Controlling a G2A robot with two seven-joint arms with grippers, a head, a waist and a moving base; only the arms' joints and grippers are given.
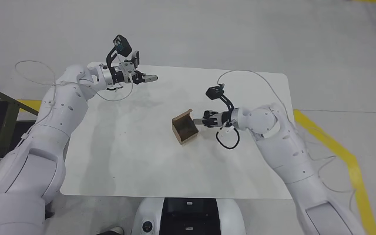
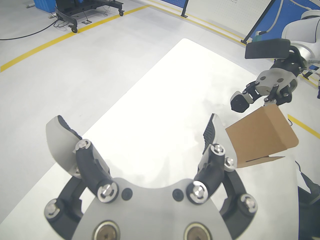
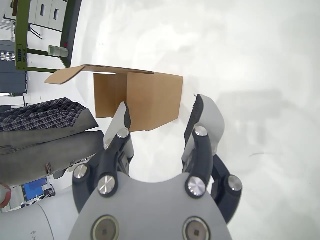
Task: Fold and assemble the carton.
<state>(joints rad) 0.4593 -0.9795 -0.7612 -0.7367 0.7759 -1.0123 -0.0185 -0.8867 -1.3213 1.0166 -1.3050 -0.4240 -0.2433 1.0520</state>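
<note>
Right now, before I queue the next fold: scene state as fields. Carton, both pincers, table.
carton: brown, partly opened up, one flap sticking out, standing near the middle of the table
table: white, carrying the carton
right pincer: open, close against the carton's side; contact cannot be told
left pincer: open, holding nothing, near the table's far edge, well apart from the carton
task status: carton not yet assembled
</note>
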